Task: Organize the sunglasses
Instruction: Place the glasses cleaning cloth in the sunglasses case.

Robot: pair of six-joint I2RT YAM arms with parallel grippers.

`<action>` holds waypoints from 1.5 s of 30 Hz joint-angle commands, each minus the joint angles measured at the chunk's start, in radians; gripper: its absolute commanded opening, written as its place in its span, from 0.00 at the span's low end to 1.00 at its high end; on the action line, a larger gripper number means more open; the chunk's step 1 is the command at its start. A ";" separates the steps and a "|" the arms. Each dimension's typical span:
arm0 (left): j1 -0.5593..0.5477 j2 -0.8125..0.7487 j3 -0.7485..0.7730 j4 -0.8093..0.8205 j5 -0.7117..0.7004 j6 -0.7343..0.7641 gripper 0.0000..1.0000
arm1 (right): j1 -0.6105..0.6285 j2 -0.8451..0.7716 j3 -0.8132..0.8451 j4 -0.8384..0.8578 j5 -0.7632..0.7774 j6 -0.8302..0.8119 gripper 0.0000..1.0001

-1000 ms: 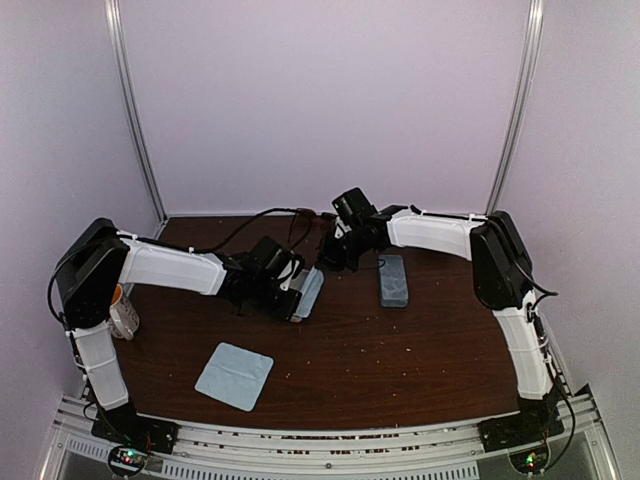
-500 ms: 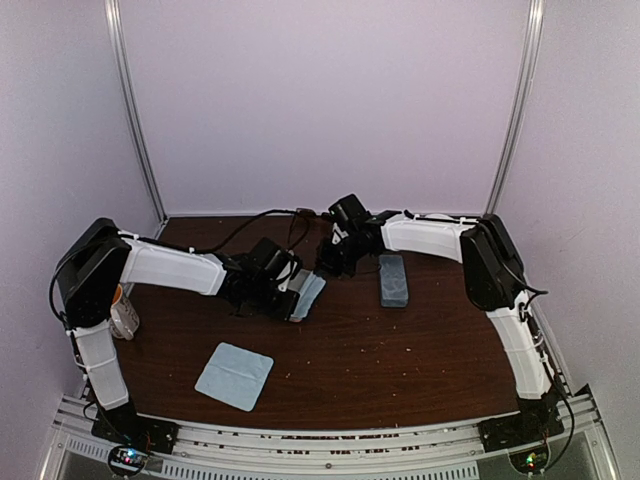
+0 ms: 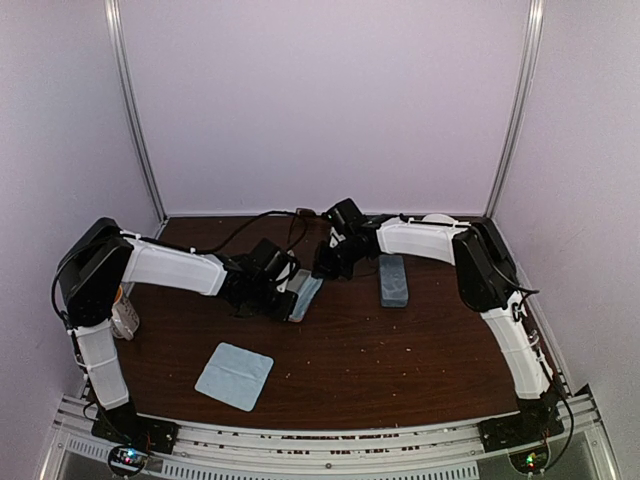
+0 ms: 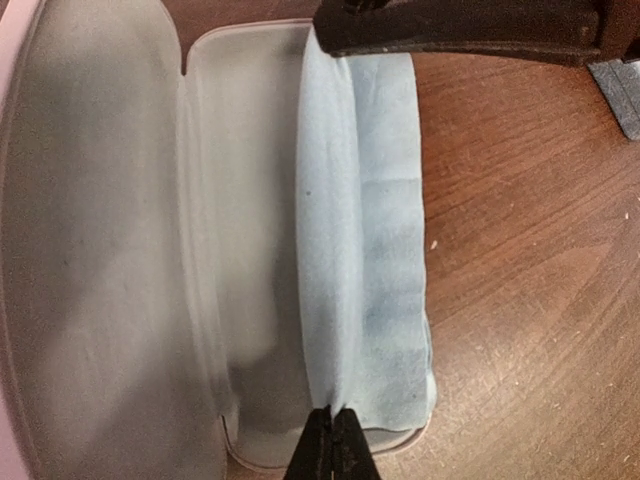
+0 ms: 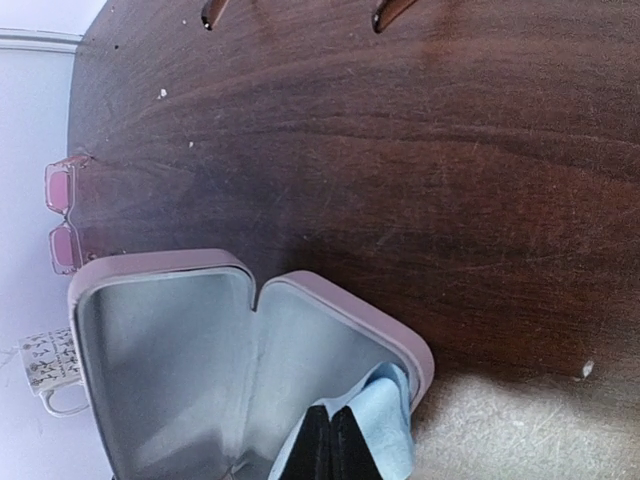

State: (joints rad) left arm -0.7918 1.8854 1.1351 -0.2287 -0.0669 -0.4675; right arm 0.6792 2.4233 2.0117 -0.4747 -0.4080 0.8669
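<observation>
At the back-middle of the dark wooden table [image 5: 400, 150], the left gripper [image 4: 333, 445] has its two black fingers pressed fully together, pinching the near end of a light-blue cloth [image 4: 375, 250] along its folded edge. The right gripper [image 5: 335, 440] is likewise closed tight, its tips nipping the opposite end of the same cloth, so the fabric runs lengthwise between the two tools. The cloth lies in one half of an open pink glasses case [image 5: 170, 340] with a pale grey lining, draped along that half's outer side and reaching just over its rim; the other half of the case shows only bare lining.

Just to the right of the right gripper in the top view, a closed grey-blue case [image 3: 393, 280] lies flat on the wood, apart from the pink one. A second cloth [image 3: 234, 375], also light blue, lies spread near the front of the table, well apart from both arms.

Well beyond the pink case, in the right wrist view, the reddish-framed sunglasses [image 5: 62, 215] sit at the table's left edge by the wall, touched by neither gripper. A patterned white mug [image 5: 48, 372] stands near them along the same edge.
</observation>
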 commanded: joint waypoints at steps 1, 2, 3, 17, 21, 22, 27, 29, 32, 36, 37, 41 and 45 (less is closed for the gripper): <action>0.005 0.020 -0.009 0.008 -0.005 -0.012 0.00 | 0.002 0.021 0.032 0.014 0.002 0.007 0.00; 0.005 0.020 -0.008 0.005 -0.005 -0.012 0.00 | 0.002 0.024 0.031 0.015 0.001 0.008 0.00; 0.005 0.020 -0.009 0.005 -0.005 -0.012 0.00 | 0.002 0.025 0.031 0.016 0.000 0.009 0.00; 0.005 0.022 -0.004 -0.004 -0.025 -0.013 0.02 | 0.002 0.058 0.048 0.051 -0.022 0.022 0.05; 0.005 0.017 0.002 -0.015 -0.031 -0.015 0.06 | 0.003 0.066 0.078 0.070 -0.034 0.030 0.09; 0.005 0.013 0.001 -0.017 -0.034 -0.016 0.08 | 0.002 0.067 0.079 0.074 -0.036 0.034 0.09; 0.005 -0.014 -0.004 -0.025 -0.049 -0.022 0.21 | 0.002 0.067 0.081 0.098 -0.047 0.038 0.12; 0.005 -0.023 -0.003 -0.032 -0.051 -0.023 0.27 | 0.002 0.066 0.083 0.106 -0.051 0.040 0.13; 0.005 -0.042 -0.008 -0.038 -0.056 -0.029 0.32 | 0.002 0.064 0.084 0.115 -0.056 0.039 0.15; 0.004 -0.077 -0.010 -0.055 -0.061 -0.032 0.34 | 0.000 0.054 0.084 0.125 -0.064 0.037 0.16; 0.003 -0.088 -0.013 -0.057 -0.062 -0.032 0.35 | 0.000 0.050 0.081 0.126 -0.064 0.035 0.16; 0.002 -0.135 -0.037 -0.054 -0.062 -0.042 0.37 | -0.001 0.014 0.059 0.137 -0.062 0.016 0.17; -0.005 -0.184 -0.047 -0.066 -0.064 -0.043 0.39 | -0.005 -0.036 -0.007 0.148 -0.046 -0.012 0.20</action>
State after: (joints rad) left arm -0.7921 1.7634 1.1030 -0.2909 -0.1173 -0.5003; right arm 0.6788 2.4706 2.0457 -0.3553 -0.4664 0.8875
